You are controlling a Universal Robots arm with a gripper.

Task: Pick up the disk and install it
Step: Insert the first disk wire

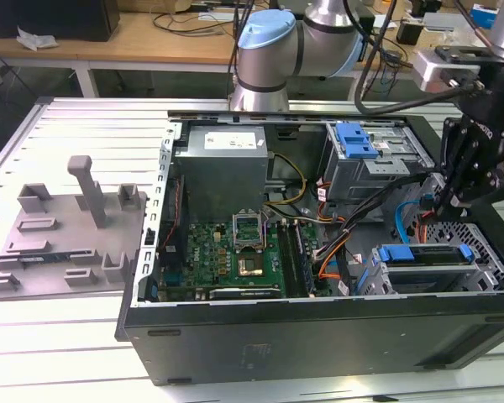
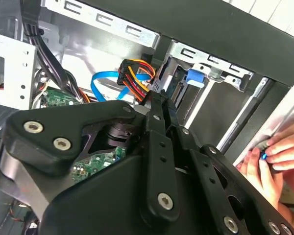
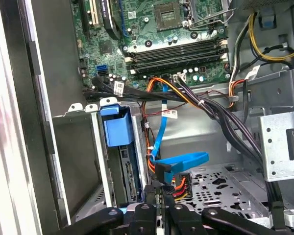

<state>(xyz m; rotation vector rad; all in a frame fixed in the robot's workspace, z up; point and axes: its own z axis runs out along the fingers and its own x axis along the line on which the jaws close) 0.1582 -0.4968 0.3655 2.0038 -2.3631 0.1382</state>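
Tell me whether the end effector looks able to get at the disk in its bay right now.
Probably yes: the end effector hangs close by the disk in the bay, with nothing obvious between them. The blue and orange cables beside it crowd the approach, though.

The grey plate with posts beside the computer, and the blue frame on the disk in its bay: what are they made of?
The grey plate looks like matte plastic: even dull grey, no glint. The blue frame on the disk looks like moulded plastic, smooth with slight sheen. The bay looks like bare sheet metal, folded and punched.
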